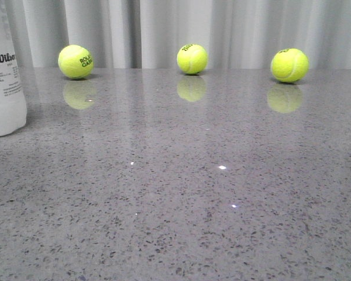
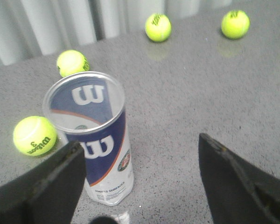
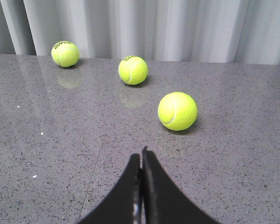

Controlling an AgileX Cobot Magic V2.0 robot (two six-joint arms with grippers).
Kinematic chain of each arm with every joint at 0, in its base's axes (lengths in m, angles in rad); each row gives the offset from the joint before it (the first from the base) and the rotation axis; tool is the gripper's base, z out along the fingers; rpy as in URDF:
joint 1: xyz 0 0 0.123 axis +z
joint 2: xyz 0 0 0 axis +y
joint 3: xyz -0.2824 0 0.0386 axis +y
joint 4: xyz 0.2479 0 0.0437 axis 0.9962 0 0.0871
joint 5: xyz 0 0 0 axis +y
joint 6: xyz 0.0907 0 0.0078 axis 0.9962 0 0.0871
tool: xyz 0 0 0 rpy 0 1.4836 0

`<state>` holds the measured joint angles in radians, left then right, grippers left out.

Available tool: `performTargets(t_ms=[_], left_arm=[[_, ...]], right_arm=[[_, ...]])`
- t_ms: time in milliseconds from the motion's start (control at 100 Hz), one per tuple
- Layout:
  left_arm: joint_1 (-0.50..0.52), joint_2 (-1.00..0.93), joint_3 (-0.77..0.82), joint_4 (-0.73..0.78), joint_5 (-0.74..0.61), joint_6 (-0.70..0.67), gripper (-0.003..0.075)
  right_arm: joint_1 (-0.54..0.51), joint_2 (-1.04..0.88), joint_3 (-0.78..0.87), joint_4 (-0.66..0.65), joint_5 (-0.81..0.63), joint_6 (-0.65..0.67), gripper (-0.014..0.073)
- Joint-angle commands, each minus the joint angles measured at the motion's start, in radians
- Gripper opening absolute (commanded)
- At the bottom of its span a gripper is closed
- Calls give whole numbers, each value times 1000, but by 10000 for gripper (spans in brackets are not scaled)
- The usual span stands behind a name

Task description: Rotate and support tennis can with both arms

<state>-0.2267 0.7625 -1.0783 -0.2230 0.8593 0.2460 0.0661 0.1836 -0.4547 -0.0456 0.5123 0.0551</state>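
The tennis can point(image 2: 100, 144) stands upright and empty on the grey table, its open silver rim up, with a white and navy Wilson label. In the front view only its lower white part point(image 1: 4, 76) shows at the far left edge. My left gripper point(image 2: 139, 149) is open wide above the table; the can stands just inside its one finger point(image 2: 51, 182), not gripped. My right gripper point(image 3: 142, 156) is shut on nothing, well over the table, with no can in its view. Neither gripper shows in the front view.
Three yellow-green tennis balls point(image 1: 75, 61) point(image 1: 192, 58) point(image 1: 289, 65) lie along the table's far edge before a grey curtain. Another ball point(image 2: 34, 135) lies close beside the can. In the right wrist view the nearest ball point(image 3: 177, 111) lies ahead of the fingers.
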Motion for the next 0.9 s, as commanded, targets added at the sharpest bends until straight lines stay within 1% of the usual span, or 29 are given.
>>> performTargets(t_ms=[0,260,390,520,640,690,760,890], left_arm=[[2,-99,88,-15,-173,-27,494],[2,-379,442,-35,-414,-27,492],[2,-489,600,-35,-580,-27,492],[2,-532,706,-38,-718,-27,492],[2,-534,751,-38,-774,-27,480],[2,-534,755,-38,-784,-27,444],[2,-534,755,-38,-788,-27,353],[2,-534,755,-38,-794,-27,113]], right_arm=[[-5,8,-25,-13,-85,0,-70],[-5,8,-25,-13,-85,0,-70],[-5,8,-25,-13,-85,0,-70],[-5,8,-25,-13,-85,0,-70],[-5,8,-25,-13,-85,0,-70],[-5,8,-25,-13,-85,0,-70],[-5,8,-25,-13,-85,0,-70],[-5,8,-25,-13,-85,0,-70]])
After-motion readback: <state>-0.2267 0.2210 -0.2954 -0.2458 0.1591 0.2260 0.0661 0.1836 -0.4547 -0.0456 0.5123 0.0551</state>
